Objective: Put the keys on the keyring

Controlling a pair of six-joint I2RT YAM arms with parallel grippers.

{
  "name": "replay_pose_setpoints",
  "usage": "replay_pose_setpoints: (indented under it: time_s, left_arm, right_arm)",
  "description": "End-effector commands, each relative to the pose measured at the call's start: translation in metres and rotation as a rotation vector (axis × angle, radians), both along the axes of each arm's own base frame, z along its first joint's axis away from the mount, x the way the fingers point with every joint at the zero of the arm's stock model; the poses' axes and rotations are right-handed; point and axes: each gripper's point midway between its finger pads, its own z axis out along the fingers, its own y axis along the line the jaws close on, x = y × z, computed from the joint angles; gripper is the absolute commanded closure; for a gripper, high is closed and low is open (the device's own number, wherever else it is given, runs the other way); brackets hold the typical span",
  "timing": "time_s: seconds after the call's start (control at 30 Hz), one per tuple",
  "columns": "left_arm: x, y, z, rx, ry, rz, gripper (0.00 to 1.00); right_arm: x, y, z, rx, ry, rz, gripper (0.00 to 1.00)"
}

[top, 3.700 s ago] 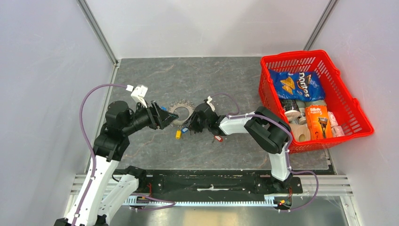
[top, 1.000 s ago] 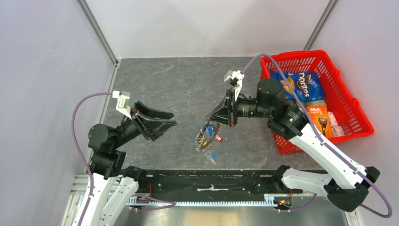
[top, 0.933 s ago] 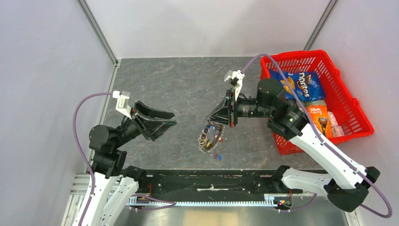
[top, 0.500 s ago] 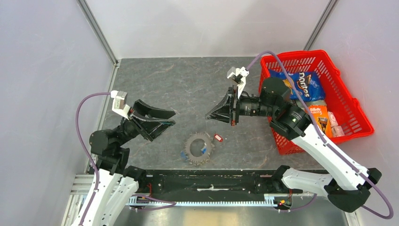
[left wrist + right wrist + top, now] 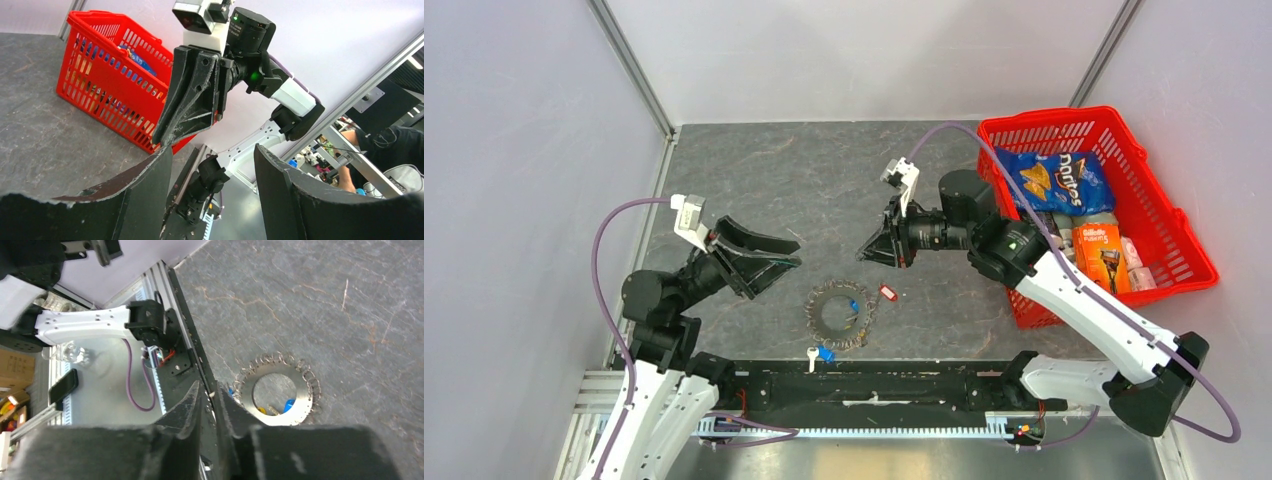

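**Keyring down flat, both tools raised off it**

The grey surface (image 5: 754, 170) carried a red basket (image 5: 1044, 117) on its right. The left tool (image 5: 789, 252) hung released wide, empty. The right tool (image 5: 864, 252) was clenched to a slit on nothing. Between them, near the front edge, lay the keyring (image 5: 816, 315). A blue-tagged key (image 5: 854, 307) sat in its hole, a red-tagged key (image 5: 886, 292) beside its rim, and a loose key (image 5: 816, 353) just in front.

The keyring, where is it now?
In the top view the keyring lies flat on the table near the front edge, a red-tagged key just right of it.
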Motion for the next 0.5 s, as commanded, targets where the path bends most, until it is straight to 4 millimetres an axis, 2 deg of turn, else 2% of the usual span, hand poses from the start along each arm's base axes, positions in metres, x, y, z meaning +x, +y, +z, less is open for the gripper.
replay_pose_setpoints:
  time_s: [0.0, 0.1, 0.23, 0.47]
  left_arm:
    - [-0.002, 0.001, 0.006, 0.03, -0.05, 0.016, 0.33]
    - [0.002, 0.002, 0.002, 0.06, -0.047, 0.04, 0.33]
    - [0.007, 0.003, -0.007, 0.106, -0.032, 0.063, 0.33]
    - [0.011, 0.003, -0.018, 0.17, -0.043, 0.078, 0.33]
  right_arm:
    - [0.005, -0.008, -0.043, -0.117, 0.048, -0.038, 0.72]
    - [0.006, -0.013, -0.079, -0.193, 0.121, -0.075, 0.61]
    - [0.014, -0.025, -0.124, -0.304, 0.183, -0.162, 0.54]
    - [0.017, -0.032, -0.179, -0.417, 0.258, -0.195, 0.47]
